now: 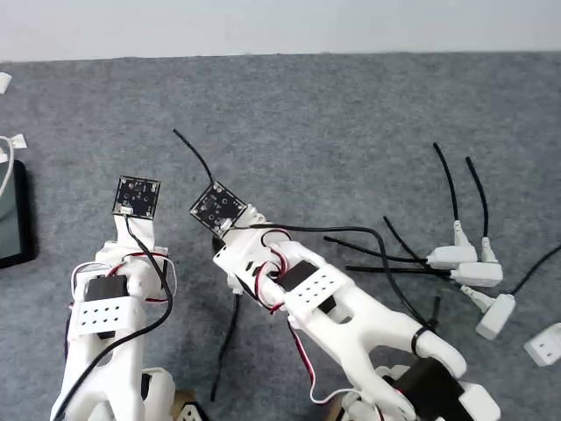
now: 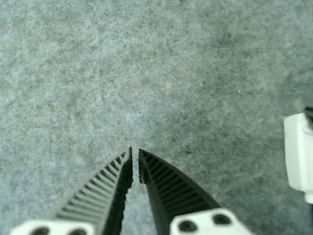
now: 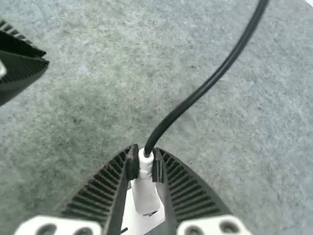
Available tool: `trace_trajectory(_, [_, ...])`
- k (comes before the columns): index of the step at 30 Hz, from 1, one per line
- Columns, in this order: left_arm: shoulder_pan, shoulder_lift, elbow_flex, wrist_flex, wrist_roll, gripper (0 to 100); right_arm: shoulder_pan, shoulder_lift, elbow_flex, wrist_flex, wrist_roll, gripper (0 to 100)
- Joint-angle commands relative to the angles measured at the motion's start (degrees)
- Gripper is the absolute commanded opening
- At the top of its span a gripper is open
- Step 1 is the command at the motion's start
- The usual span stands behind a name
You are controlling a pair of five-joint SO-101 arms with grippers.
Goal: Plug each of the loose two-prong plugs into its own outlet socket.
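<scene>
Two grippers of mine sit side by side over the grey tabletop [image 1: 351, 105]. My right gripper [image 3: 144, 152] is clamped on the neck of a white plug [image 3: 143, 193]. Its black cable [image 3: 205, 85] curves away across the felt, and the prong end is hidden between the fingers. My left gripper [image 2: 135, 152] grips nothing. Its tips are drawn together with barely a sliver between them, above bare felt. A white piece [image 2: 298, 152] is cut off at the edge of the left wrist view, and I cannot tell what it is.

Well apart from both grippers, toward the right side of the high view, a cluster [image 1: 478, 274] of white plug and socket pieces lies with black leads fanning out. From above I cannot tell plug from socket, nor whether any plug is seated. One white block [image 1: 548, 344] lies apart from the cluster, clipped by the frame. At the far left a dark slab [image 1: 13, 215] is also cut off.
</scene>
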Motion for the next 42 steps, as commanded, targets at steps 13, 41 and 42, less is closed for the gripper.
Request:
trace_trajectory(13, [-0.4, 0.1, -3.0, -1.6, -1.1, 2, 3.7, -0.8, 2.5, 1.3, 0.8, 0.9])
trace_trajectory(41, [12.0, 0.4, 0.7, 0.9, 0.5, 2, 7.3, -50.6, 19.3, 35.3, -6.8, 0.8])
trace_trajectory(42, [14.8, 0.4, -0.1, 3.1, 2.5, 2, 9.0, -50.6, 19.1, 35.2, -7.4, 0.8])
